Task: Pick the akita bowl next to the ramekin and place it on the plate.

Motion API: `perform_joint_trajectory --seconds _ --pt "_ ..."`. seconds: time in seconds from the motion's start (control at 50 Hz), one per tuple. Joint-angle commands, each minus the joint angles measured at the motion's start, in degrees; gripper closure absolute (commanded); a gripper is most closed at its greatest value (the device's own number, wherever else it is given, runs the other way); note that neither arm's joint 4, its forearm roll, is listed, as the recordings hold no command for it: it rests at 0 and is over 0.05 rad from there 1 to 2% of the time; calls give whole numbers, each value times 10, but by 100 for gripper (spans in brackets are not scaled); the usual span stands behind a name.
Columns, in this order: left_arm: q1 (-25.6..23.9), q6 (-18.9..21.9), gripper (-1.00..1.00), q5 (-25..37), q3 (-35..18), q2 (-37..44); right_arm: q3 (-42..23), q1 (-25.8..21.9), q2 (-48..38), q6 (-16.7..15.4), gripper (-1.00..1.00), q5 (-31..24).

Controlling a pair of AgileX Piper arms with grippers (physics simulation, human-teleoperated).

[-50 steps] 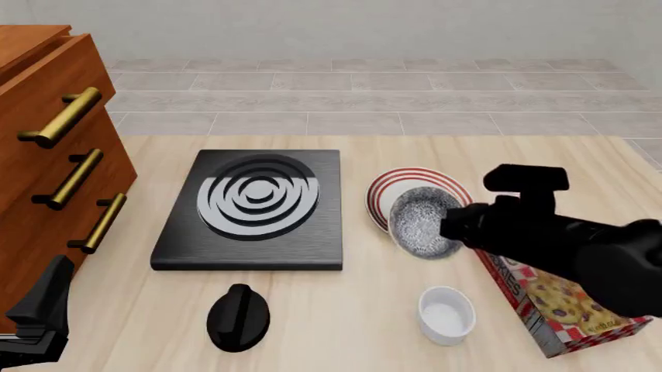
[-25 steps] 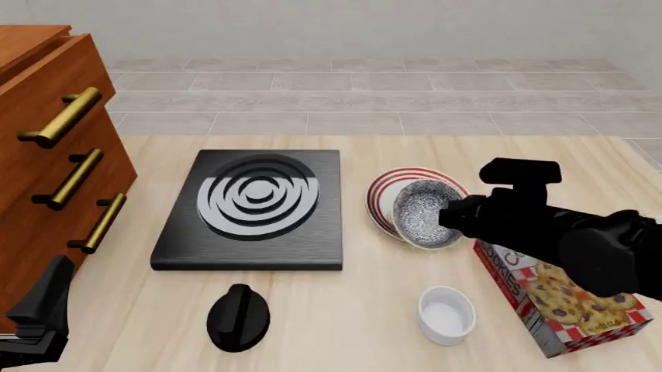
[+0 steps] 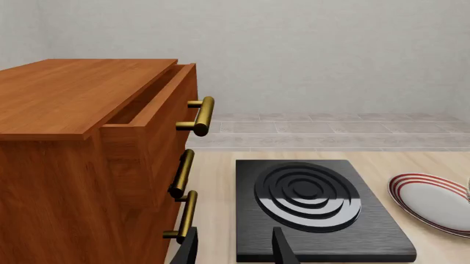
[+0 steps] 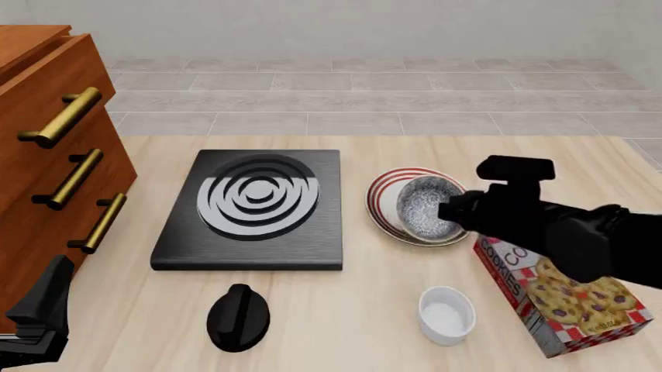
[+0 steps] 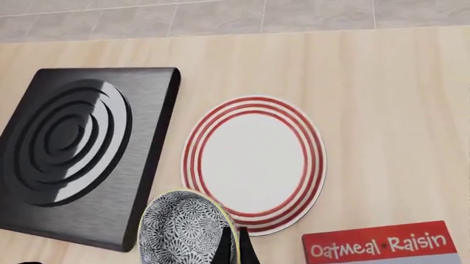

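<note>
One bowl (image 4: 427,208), pinched at its rim by the right end effector (image 4: 451,211), hangs over one plate (image 4: 385,194); one ramekin (image 4: 447,313) sits nearer; left end effector (image 3: 233,250) apart.

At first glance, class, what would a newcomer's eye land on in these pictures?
Probably the right gripper, shut on the rim of the speckled akita bowl and holding it over the red-ringed plate mid-table. Next, the black stove burner with its shiny rings, just left of the plate. The bright cookie box lies at the right, under the arm.
</note>
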State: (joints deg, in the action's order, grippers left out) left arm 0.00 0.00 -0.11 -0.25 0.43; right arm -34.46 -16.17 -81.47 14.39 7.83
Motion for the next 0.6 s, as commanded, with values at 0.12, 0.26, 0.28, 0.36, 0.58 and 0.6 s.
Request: perform_joint_trajectory --seconds 0.12,0.26,0.28,0.36,0.58,0.6 --pt "0 0 -100 0 0 0 -20 12 -39 -1 100 23" --pt "0 0 -100 0 0 0 -26 16 -58 -3 100 35" --pt "0 0 -100 0 0 0 -28 17 -61 -4 100 36" --pt "0 0 -100 0 0 0 -32 21 -64 -9 100 36" --pt "0 0 -100 0 0 0 -49 22 -81 -13 100 40" --pt "0 0 -100 0 0 0 -51 23 -82 -14 100 40"
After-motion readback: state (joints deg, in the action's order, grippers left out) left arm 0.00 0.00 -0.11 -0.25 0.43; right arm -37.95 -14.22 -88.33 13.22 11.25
